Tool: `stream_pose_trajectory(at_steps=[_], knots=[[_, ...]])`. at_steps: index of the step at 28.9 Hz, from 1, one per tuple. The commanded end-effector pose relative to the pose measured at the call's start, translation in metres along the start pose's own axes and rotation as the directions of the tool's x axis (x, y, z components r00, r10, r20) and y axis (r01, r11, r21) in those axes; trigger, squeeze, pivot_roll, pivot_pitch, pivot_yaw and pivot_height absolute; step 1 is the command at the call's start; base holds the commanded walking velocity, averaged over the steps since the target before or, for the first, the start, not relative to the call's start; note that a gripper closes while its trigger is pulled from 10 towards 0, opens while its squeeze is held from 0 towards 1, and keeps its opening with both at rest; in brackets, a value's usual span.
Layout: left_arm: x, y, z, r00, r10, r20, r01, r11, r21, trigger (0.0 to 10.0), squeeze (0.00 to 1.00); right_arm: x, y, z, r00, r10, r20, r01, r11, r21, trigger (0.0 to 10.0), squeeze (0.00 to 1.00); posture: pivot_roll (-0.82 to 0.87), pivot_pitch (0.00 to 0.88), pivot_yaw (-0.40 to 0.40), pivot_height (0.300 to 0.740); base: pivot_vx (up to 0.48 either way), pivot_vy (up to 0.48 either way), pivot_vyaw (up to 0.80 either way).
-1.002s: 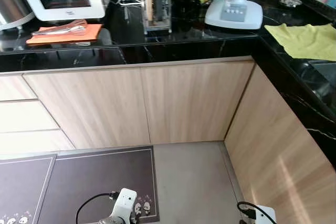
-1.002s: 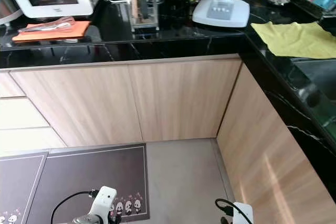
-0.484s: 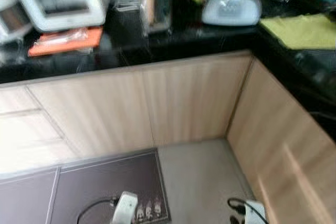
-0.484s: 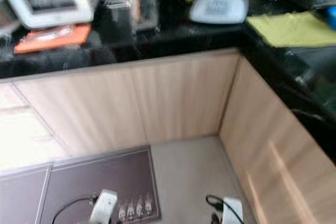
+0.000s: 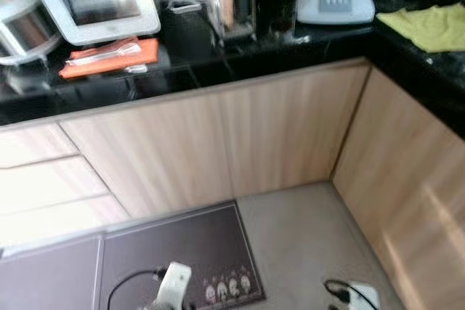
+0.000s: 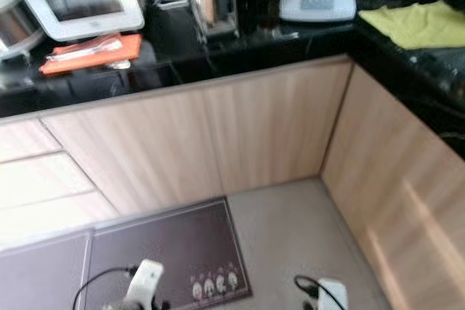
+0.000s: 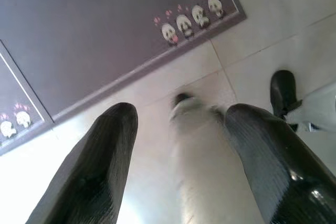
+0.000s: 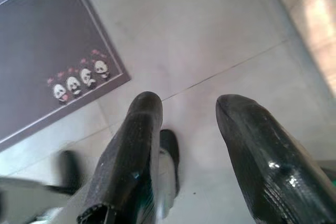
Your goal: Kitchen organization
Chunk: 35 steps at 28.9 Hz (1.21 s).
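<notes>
Both arms are hanging low over the floor; the left gripper (image 7: 178, 145) is pointing down beside the dark panda mat (image 7: 105, 40), fingers spread and empty; the right gripper (image 8: 191, 145) is likewise gaping, gripping nothing; farther off, the black counter (image 5: 182, 78) is carrying an orange cloth (image 5: 109, 57) and a yellow cloth (image 5: 429, 25).

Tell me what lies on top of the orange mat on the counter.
Shiny metal utensils, seemingly tongs, lie across the orange mat. Blur hides their exact type and whatever they cover.
</notes>
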<state>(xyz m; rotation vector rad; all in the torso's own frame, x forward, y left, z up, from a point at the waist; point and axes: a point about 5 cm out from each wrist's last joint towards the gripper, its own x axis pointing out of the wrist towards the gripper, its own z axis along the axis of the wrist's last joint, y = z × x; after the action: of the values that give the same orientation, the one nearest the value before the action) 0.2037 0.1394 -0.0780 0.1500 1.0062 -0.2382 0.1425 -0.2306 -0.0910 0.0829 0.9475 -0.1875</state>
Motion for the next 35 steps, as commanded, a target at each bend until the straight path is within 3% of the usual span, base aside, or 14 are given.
stream_pose_trajectory(at_steps=[1, 7, 9, 17, 22, 35], knots=[[-0.002, 0.01, -0.009, 0.999, 0.028, -0.024, -0.028, 1.0, 0.007, 10.0, 0.0, 0.001, 0.01, 0.0, 0.999, 0.033, 0.007, -0.033, 0.999, -0.003, 10.0, 0.0, -0.09, 0.0, 0.044, 0.74, 0.0, 0.412, 0.0], [-0.002, 0.01, -0.009, 0.999, 0.028, -0.025, -0.028, 1.0, 0.009, 10.0, 0.0, 0.004, 0.025, 0.002, 0.999, 0.035, -0.009, -0.035, 0.998, -0.049, 10.0, 0.0, -0.09, 0.0, 0.043, 0.74, 0.0, 0.412, 0.63], [-0.002, 0.01, -0.009, 0.999, 0.028, -0.025, -0.028, 1.0, 0.009, 10.0, 0.0, 0.004, 0.025, 0.001, 0.999, 0.037, -0.012, -0.037, 0.999, -0.019, 10.0, 0.0, -0.09, 0.0, 0.043, 0.74, 0.0, 0.412, 0.0], [-0.002, 0.01, -0.009, 0.999, 0.028, -0.023, -0.028, 1.0, 0.008, 10.0, 0.0, 0.004, 0.03, 0.002, 0.999, 0.05, -0.008, -0.051, 0.995, -0.089, 10.0, 0.0, -0.09, 0.0, 0.043, 0.74, 0.0, 0.411, 0.1], [-0.002, 0.01, -0.008, 0.999, 0.028, -0.022, -0.027, 1.0, 0.009, 10.0, 0.0, 0.006, 0.035, 0.008, 0.999, 0.048, 0.005, -0.048, 0.998, -0.036, 10.0, 0.0, -0.09, 0.0, 0.043, 0.74, 0.0, 0.409, 0.32], [-0.002, 0.01, -0.008, 0.999, 0.027, -0.022, -0.027, 1.0, 0.01, 10.0, 0.0, 0.005, 0.031, 0.008, 0.999, 0.045, 0.005, -0.045, 0.997, -0.055, 10.0, 0.0, -0.09, 0.0, 0.043, 0.74, 0.0, 0.411, 0.0]])
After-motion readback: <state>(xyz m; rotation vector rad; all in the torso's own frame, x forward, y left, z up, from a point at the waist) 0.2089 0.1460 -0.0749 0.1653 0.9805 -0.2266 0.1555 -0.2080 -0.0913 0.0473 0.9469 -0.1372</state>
